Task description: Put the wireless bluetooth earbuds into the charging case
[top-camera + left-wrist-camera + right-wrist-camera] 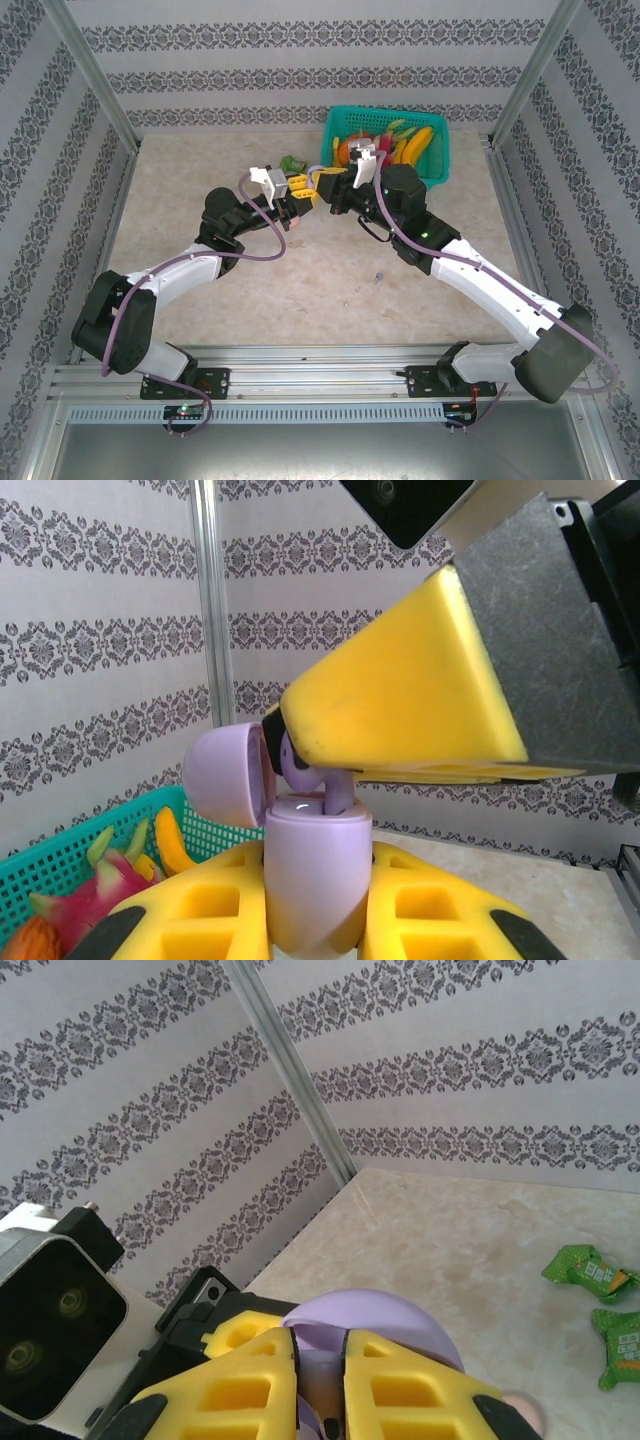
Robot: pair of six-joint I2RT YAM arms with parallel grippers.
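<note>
Got the left gripper (318,905) clamped on the purple case (318,860), upright, lid flipped open toward 9 o'clock. Got the right gripper (320,1360) angled in from 2 o'clock, nearly pressed together, pinching a purple earbud (300,768) right at the case's mouth. Also seeing a second earbud (378,278) loose on the surface (200,175), at 5 o'clock from the grippers.

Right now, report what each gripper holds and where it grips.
Left gripper clamps the purple charging case by its lower body, lid open. Right gripper pinches a purple earbud at the case's mouth; which part it grips is hidden.
</note>
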